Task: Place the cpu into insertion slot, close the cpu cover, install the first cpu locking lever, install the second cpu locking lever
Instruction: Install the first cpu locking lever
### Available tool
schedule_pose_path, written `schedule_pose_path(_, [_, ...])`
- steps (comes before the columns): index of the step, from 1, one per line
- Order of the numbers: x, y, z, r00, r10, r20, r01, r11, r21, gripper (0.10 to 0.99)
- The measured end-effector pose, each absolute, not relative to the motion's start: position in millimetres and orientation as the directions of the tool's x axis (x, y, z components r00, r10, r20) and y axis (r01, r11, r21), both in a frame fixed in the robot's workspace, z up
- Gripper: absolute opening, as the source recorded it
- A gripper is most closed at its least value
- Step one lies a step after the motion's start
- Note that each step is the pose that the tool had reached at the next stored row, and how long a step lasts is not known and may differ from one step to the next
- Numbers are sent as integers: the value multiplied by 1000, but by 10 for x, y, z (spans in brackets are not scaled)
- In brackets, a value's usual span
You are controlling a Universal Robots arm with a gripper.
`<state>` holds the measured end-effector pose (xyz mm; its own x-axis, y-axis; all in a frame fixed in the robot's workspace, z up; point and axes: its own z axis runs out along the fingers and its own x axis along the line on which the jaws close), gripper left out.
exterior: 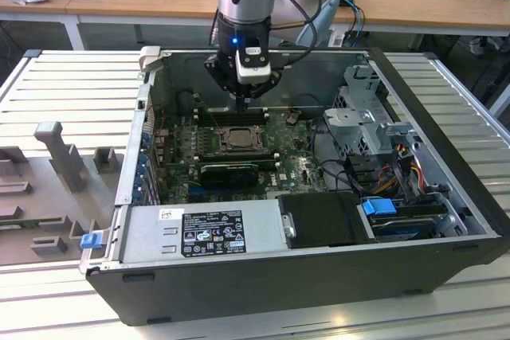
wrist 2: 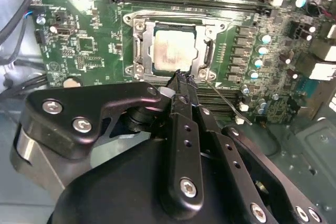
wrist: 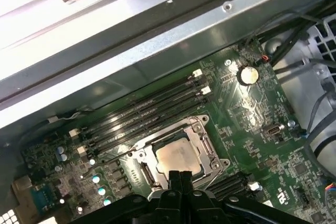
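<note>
One cpu (wrist 2: pixel 170 51) sits seated in the insertion slot (exterior: pixel 237 138), with the cpu cover (wrist 2: pixel 137 45) lying flat around it. Gripper (wrist 2: pixel 181 77) fingers pinched together, nothing seen between them; tips in the air above the cpu and its cover. Thin locking lever (wrist 2: pixel 227 102) slants off the nearest corner.

Power supply label (exterior: pixel 211 231): print illegible.
</note>
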<state>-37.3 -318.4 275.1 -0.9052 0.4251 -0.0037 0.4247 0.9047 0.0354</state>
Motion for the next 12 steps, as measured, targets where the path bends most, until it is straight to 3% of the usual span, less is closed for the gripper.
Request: schedule_pose_path(12, [-373,-3185,2713,-987,163,-2,163,986,38,106])
